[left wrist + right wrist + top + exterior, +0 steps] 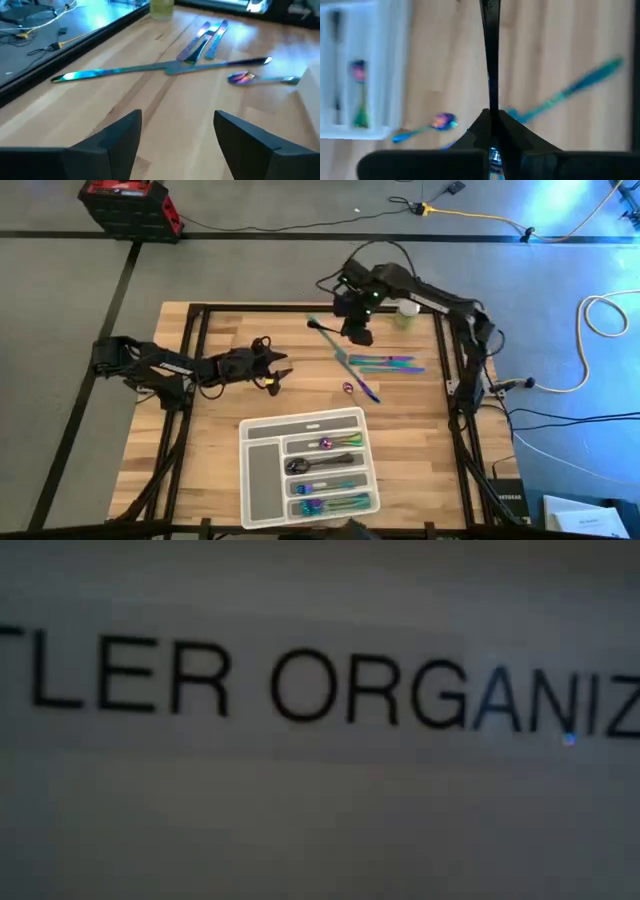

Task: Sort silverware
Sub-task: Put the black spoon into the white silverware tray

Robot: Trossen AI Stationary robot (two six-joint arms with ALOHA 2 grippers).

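Note:
Iridescent silverware lies on the wooden table: two long knives overlapping end to end, three pieces side by side (pixel 392 364) and a small spoon (pixel 348 387). More silverware lies in the compartments of the white tray (pixel 258 442) near the front edge. My right gripper (pixel 358 332) hovers over the far middle, shut on a dark slim piece (pixel 490 60). At the table's left of the loose pieces, my left gripper (pixel 177 117) is open with nothing between its fingers. My right gripper pinches one end of the dark slim piece (pixel 491 111) between its two fingers. The piece runs straight on past the fingertips, in line with them. The rest of it shows against the table with nothing else touching it.
A small yellow-green bottle (pixel 406 312) stands at the far right of the table. Black frame rails (pixel 195 340) run along the table's left and right sides. The low view is filled by a printed label (pixel 320 685) close to the lens.

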